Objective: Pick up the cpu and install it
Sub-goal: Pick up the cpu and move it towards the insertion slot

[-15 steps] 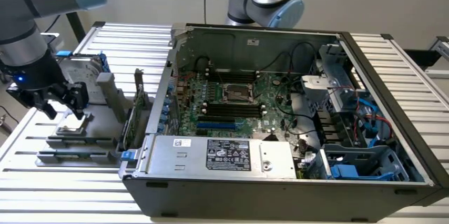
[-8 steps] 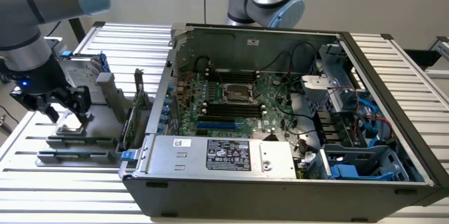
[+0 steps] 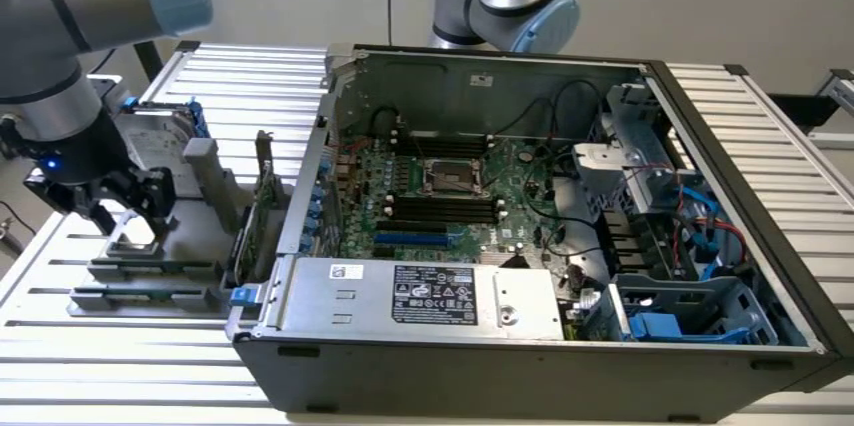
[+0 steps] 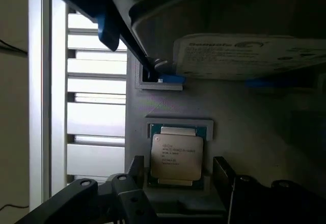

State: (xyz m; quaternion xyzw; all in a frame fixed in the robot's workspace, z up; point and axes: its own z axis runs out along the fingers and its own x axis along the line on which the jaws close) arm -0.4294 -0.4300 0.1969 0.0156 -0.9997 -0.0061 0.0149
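I see the slatted metal desk (image 3: 747, 126) carrying the open grey computer case (image 3: 534, 386). On the exterior view's left, my black gripper (image 3: 127, 216) hangs spread wide over the grey plastic holder (image 3: 147, 271), straddling the small silvery square cpu (image 4: 177, 157) in its recess.

Exterior view bright and even, slatted table (image 3: 107, 346) glaring pale at 7 o'clock, computer case (image 3: 534, 376) interior shadowed, wrist view dim, cpu (image 4: 176, 157) dully lit.

cpu (image 4: 176, 158) matt silvery metal top; tray (image 4: 244, 113) matt grey plastic.
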